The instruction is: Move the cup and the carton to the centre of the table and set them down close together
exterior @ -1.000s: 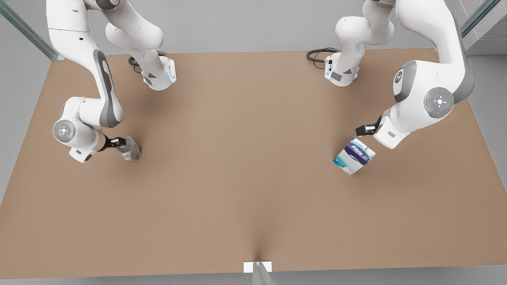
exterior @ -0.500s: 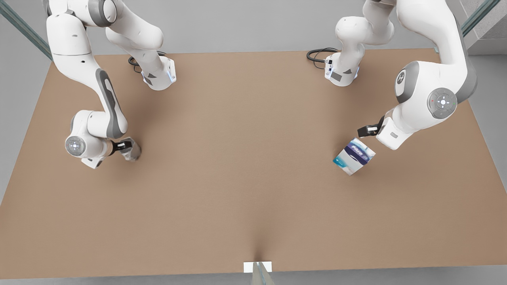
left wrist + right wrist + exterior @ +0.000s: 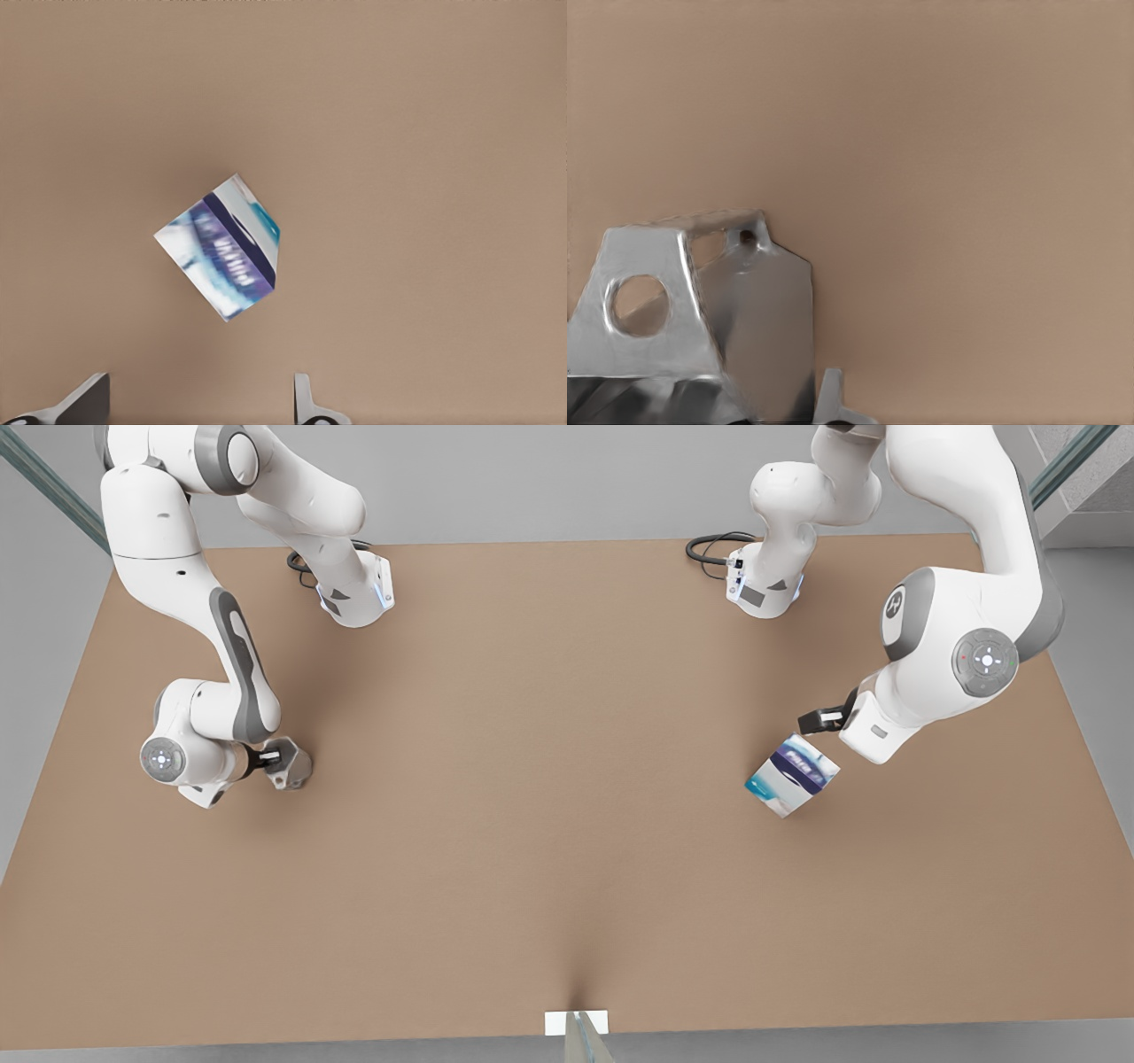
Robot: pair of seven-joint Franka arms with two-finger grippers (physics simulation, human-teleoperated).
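Front view, from above. The brown counter (image 3: 549, 797) carries the two task objects, well apart. The grey faceted cup (image 3: 291, 764) sits at the left of the frame, about mid-height; the white carton (image 3: 791, 774) with its dark blue band and teal print sits at the right, skewed to the counter's edges.

The right pincer (image 3: 275, 760) is at the cup; in the right wrist view the cup (image 3: 691, 319) fills the lower left corner, with one fingertip (image 3: 831, 398) just beside it, and whether the fingers are clamped cannot be told.

The left pincer (image 3: 817, 718) hovers just up-frame of the carton; the left wrist view shows its fingers (image 3: 306, 403) spread apart, the carton (image 3: 223, 257) clear of them.
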